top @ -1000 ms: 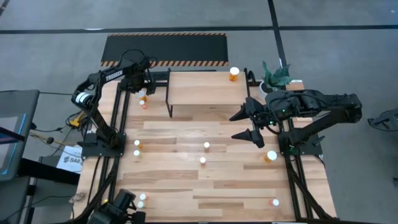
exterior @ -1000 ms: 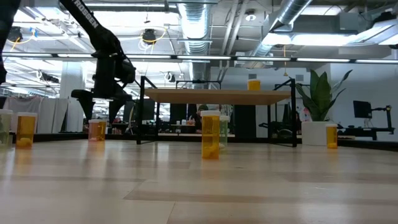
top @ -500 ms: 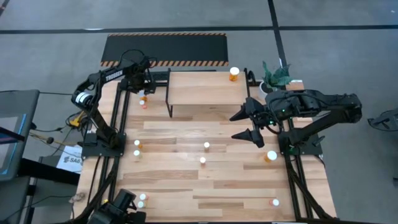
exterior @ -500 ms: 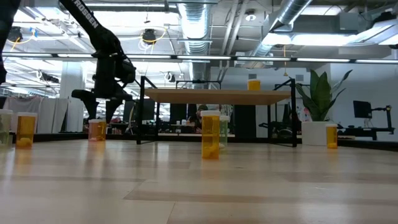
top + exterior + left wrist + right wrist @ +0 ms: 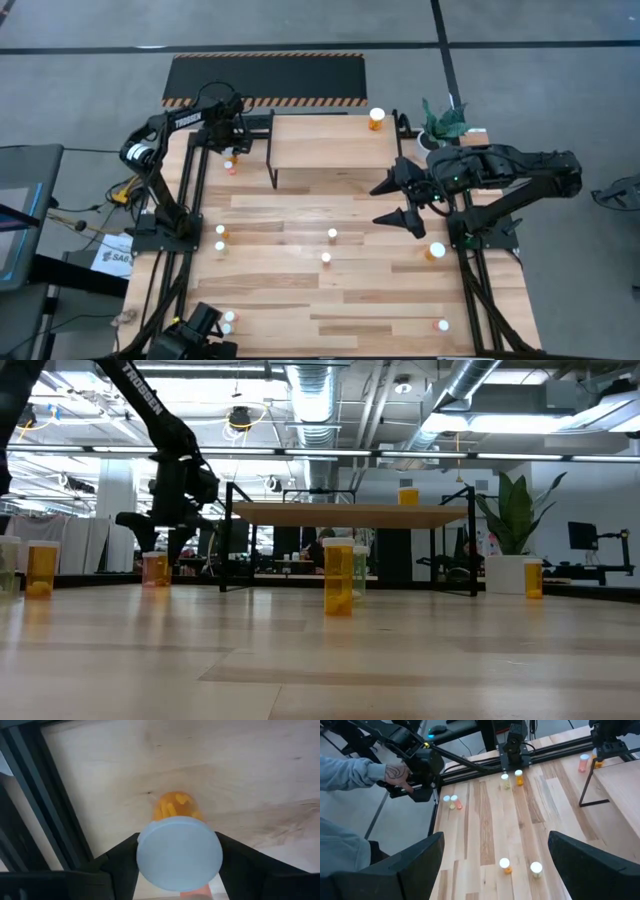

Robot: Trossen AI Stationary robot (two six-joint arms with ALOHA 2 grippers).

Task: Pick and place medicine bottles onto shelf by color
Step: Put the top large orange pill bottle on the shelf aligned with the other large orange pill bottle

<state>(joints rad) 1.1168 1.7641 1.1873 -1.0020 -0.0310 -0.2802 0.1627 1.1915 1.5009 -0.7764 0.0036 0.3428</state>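
My left gripper (image 5: 228, 148) is open at the table's far left, beside the light-wood shelf (image 5: 330, 145), low over an orange bottle (image 5: 175, 807) that stands on the table. Its fingers (image 5: 117, 857) stand at both sides of the bottle's white cap (image 5: 180, 852). A red-pink bottle (image 5: 232, 170) stands just nearer. One orange bottle (image 5: 376, 118) stands on the shelf's far right corner. My right gripper (image 5: 393, 202) is wide open and empty, above the table's right side. My left gripper comes from above, pointing down, with one finger on each side of the orange bottle's white cap (image 5: 150, 845). I cannot tell whether the fingers touch it. The bottle stands upright on the table.
Several small bottles stand loose mid-table (image 5: 333, 235), at the left (image 5: 221, 231) and near the front (image 5: 228, 317). A larger orange one (image 5: 435, 251) stands at the right. A potted plant (image 5: 445, 120) is at the far right. A person's hand (image 5: 395, 772) shows beyond the near-left corner.
My left gripper has gone down a little toward the bottles beside the shelf's left end.
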